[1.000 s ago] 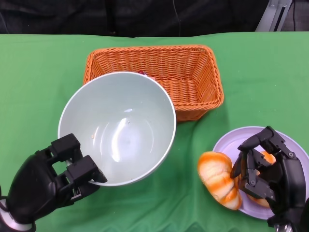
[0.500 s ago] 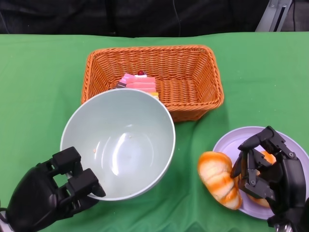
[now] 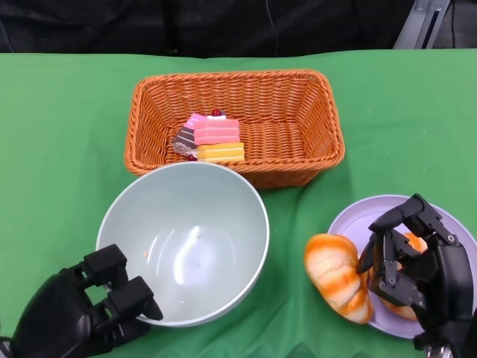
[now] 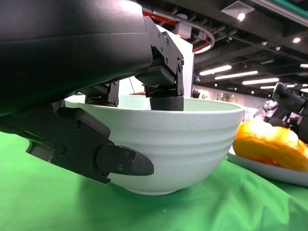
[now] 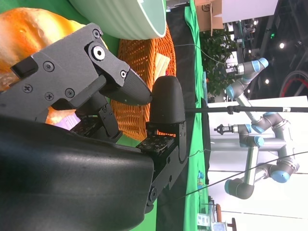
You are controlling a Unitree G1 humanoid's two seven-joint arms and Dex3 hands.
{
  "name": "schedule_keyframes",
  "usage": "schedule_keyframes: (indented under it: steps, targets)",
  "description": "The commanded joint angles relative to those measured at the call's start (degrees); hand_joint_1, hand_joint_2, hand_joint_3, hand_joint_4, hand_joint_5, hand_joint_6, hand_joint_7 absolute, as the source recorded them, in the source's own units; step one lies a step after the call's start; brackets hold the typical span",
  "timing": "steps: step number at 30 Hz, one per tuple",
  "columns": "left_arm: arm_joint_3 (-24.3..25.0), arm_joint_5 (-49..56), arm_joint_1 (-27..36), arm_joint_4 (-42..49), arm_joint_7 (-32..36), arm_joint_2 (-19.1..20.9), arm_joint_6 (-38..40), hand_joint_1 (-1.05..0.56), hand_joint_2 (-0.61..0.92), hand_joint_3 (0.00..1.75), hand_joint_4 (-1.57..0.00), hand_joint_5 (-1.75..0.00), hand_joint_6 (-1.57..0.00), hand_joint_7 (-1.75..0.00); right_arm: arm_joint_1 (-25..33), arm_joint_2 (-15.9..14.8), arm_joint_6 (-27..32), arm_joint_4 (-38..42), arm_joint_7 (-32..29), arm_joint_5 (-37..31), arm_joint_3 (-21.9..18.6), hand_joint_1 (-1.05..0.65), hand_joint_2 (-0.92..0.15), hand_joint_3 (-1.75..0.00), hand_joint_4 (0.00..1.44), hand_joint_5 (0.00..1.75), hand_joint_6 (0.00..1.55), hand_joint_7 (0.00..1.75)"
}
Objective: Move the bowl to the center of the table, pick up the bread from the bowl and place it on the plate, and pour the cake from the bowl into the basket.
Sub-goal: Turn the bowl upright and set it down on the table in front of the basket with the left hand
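Observation:
The pale green bowl is held upright and empty just above the green cloth, just in front of the orange basket. My left hand grips the bowl's near-left rim; in the left wrist view the bowl has a finger on its outer wall. A pink and yellow cake lies inside the basket. The orange bread rests across the left edge of the lilac plate. My right hand hovers over the plate beside the bread, fingers bent and closed, holding nothing.
The green cloth covers the whole table. The basket sits at the middle back, the plate at the front right. The right wrist view shows the bread, the bowl and the basket past my fingers.
The bowl was tipped over the basket and hid the cake; it has come back toward me and levelled out, uncovering the cake in the basket. My right hand has stayed put.

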Motion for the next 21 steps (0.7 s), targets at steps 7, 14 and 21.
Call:
schedule_keyframes:
  steps: [7, 14, 21]
  targets:
    - [-1.24, -0.97, -0.89, 4.92, 4.02, -1.5, 1.21, -0.03, 0.92, 0.32, -0.54, -1.75, -0.5, -1.51, 0.61, -0.22, -0.08, -0.79, -0.36, 0.4, -0.52, -0.19, -0.55, -1.2, 0.83, 1.75, 0.56, 1.74]
    - [-2.73, -1.68, -2.03, 8.12, 4.02, -2.39, 1.82, -0.01, 0.92, 0.28, -0.55, -1.75, -0.47, -1.6, 1.01, -0.08, -0.32, -1.32, -1.57, -0.71, -0.27, -0.19, -0.54, -1.21, 0.83, 1.75, 0.55, 1.74]
    - [-3.97, -1.8, -2.53, 8.29, 4.02, -1.97, 1.58, -0.04, 0.92, 0.29, -0.56, -1.68, -0.54, -1.42, 1.04, -0.2, 0.21, -1.45, -1.35, -0.5, -0.07, -0.18, -0.55, -1.22, 0.82, 1.75, 0.55, 1.74]
